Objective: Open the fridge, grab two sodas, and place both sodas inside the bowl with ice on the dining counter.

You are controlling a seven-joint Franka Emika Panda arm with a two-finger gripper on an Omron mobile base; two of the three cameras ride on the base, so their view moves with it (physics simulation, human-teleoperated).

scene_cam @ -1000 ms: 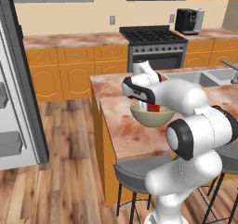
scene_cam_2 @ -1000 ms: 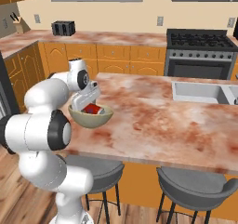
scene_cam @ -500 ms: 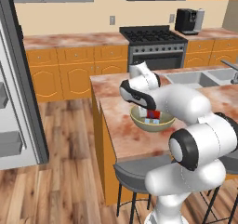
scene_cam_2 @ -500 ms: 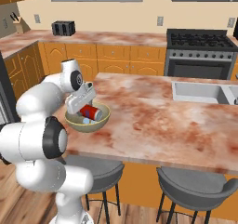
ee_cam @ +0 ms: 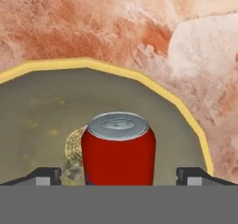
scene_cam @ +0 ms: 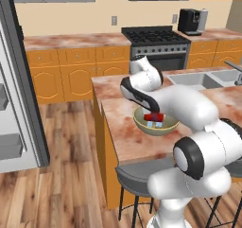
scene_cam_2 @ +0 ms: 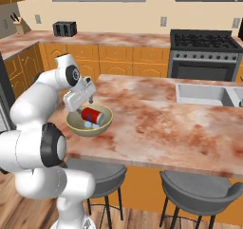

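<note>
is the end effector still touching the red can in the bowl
Apart. In the hand view the end effector fingertips stand wide, with bowl visible between each and the red can.

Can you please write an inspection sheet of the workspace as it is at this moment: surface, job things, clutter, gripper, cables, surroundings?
Surface: dining counter, reddish marbled stone top, with a sink set in its far end.
Job things: red can lies tilted inside the bowl, on pale ice cubes. Black bottle: nothing seen. Fridge stands open at the left.
Clutter: nothing seen on the counter near the bowl.
Gripper: gripper open, fingers either side of the can, clear of it.
Cables: nothing seen.
Surroundings: grey stools under the counter, stove, coffee machine, toaster, orange cabinets.
</note>
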